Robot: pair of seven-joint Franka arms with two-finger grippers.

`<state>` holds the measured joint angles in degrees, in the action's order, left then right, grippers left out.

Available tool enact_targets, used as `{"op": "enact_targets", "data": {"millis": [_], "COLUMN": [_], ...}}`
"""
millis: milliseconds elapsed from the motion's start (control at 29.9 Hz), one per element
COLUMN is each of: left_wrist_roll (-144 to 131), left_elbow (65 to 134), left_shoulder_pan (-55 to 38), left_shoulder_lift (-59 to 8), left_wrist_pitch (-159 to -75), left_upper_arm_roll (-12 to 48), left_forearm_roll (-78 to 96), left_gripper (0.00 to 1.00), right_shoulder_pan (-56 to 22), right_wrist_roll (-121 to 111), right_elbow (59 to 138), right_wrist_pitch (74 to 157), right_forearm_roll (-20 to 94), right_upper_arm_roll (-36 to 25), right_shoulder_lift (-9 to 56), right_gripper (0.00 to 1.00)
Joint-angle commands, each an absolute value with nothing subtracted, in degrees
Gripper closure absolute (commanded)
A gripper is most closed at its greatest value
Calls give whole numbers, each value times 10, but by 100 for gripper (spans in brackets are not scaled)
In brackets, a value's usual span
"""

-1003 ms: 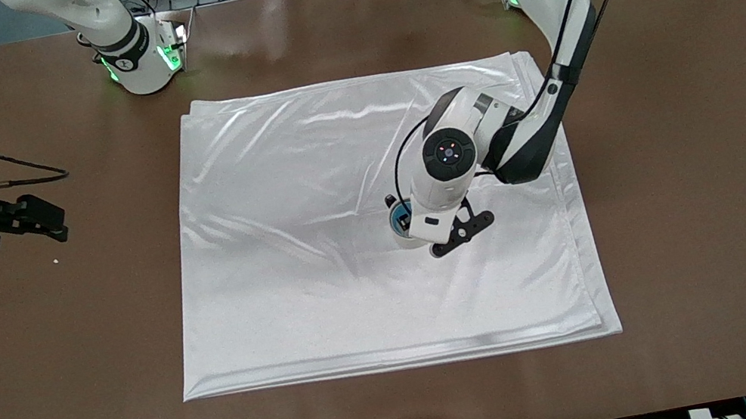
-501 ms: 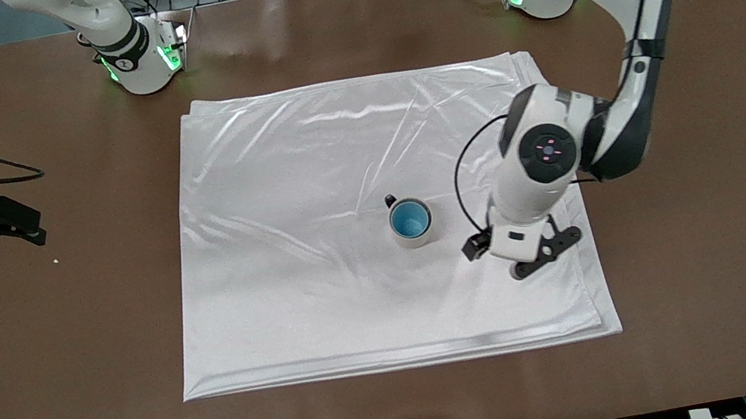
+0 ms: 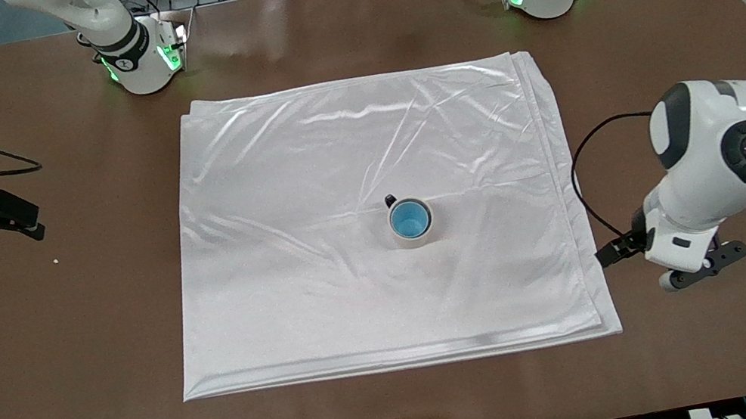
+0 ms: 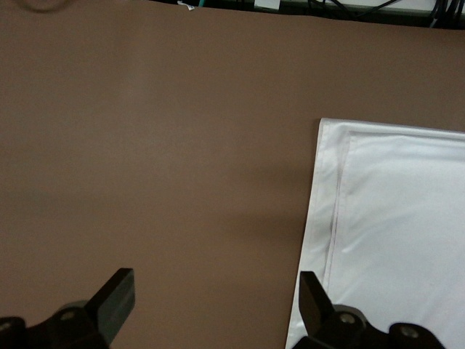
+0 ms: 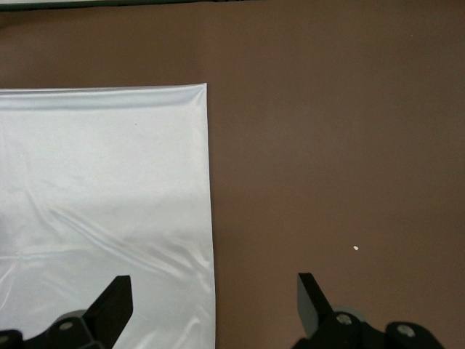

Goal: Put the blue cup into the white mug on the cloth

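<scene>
the blue cup is seen seated inside the white mug, only its bright blue inside showing within the mug's pale rim, and the mug's small black handle is turned toward the robots' bases. the mug stands upright on the cloth, which is spread in folded layers over the middle of the tabletop; the mug is set somewhat toward the cloth's edge at the left arm's end, about midway between the cloth's edge by the bases and its edge nearest the front camera. the left gripper is held over bare tabletop just off the cloth's edge at the left arm's end, near the cloth's corner closest to the front camera; its fingers are spread wide apart and nothing is held between them. the right gripper is held over the cloth's edge at the right arm's end; its fingers are likewise spread wide and nothing is gripped.
</scene>
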<state>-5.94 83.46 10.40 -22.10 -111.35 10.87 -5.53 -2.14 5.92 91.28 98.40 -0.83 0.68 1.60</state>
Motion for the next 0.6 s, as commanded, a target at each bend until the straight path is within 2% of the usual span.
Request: {"op": "enact_targets", "data": {"millis": [0,201,334,568], "left_wrist_roll": [-28,-2,21,20], "left_elbow": [867,869,868,880], "left_shoulder_pan": [98,85,34,24], "left_shoulder_lift": [-137,-78,-44,-4], "left_wrist_pitch": [-1057,-964,-896,-859], "left_upper_arm_roll": [104,101,70,58], "left_forearm_roll": [-41,-40,-39,21], "left_gripper": [0,0,0,0], "right_shoulder_pan": [-2,0,0,-1], "right_wrist_roll": [50,50,50,49], "right_elbow": [938,941,941,942], "right_wrist_pitch": [991,991,989,966], "right_forearm_roll": [2,2,2,3], "right_upper_arm_roll": [18,18,18,25], "right_shoulder_lift": [-12,-19,-20,-23], "right_gripper": [0,0,0,0]}}
